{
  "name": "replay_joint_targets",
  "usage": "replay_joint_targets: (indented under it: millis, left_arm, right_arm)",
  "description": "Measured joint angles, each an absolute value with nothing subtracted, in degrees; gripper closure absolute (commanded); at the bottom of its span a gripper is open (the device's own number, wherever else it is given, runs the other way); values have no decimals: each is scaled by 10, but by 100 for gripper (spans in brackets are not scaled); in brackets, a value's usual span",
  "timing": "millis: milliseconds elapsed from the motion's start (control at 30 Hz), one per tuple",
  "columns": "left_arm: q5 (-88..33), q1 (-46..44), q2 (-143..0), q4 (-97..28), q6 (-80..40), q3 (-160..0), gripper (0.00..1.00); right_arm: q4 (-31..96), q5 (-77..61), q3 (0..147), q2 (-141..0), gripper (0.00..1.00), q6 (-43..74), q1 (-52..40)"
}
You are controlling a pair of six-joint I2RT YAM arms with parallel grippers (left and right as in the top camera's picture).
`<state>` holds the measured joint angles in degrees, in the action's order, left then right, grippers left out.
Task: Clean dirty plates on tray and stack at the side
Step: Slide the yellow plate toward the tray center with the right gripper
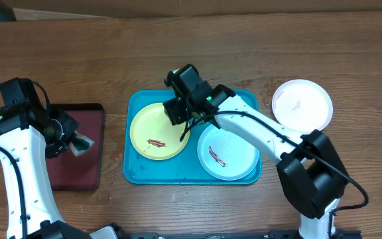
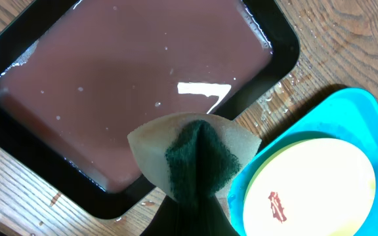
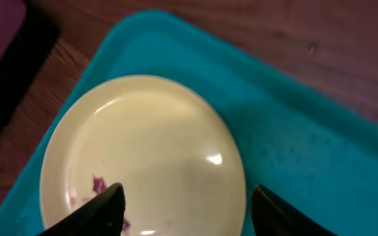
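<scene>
The turquoise tray (image 1: 138, 174) holds a yellow-green plate (image 1: 152, 126) with a brown smear on its left side and a pale mint-rimmed plate (image 1: 234, 154) with a smear on its right. A white plate (image 1: 302, 105) lies on the table to the right of the tray. My right gripper (image 1: 178, 111) is open above the yellow-green plate's (image 3: 143, 151) right rim, fingers (image 3: 186, 200) straddling it. My left gripper (image 1: 71, 139) is shut on a dark-green sponge (image 2: 199, 160) over the maroon tray's right edge; the yellow-green plate (image 2: 314, 187) and turquoise tray (image 2: 346, 108) show beside it.
A maroon tray with black rim (image 1: 78, 179) (image 2: 130, 85) lies left of the turquoise tray and looks wet. Water drops dot the wood (image 2: 277, 98) between the two trays. A cardboard edge runs along the table's far side.
</scene>
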<state>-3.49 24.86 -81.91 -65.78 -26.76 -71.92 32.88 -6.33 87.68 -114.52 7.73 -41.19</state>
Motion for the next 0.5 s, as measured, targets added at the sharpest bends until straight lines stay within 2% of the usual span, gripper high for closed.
replay_joint_targets:
  millis: [233, 500]
  left_arm:
    - [-35, 249, -819, -658, -268, -719, 96]
    - [-35, 249, -819, -657, -268, -719, 96]
  right_arm:
    - [313, -14, 878, -1164, 36, -65, -408]
    - [278, -26, 878, -1253, 37, -119, -405]
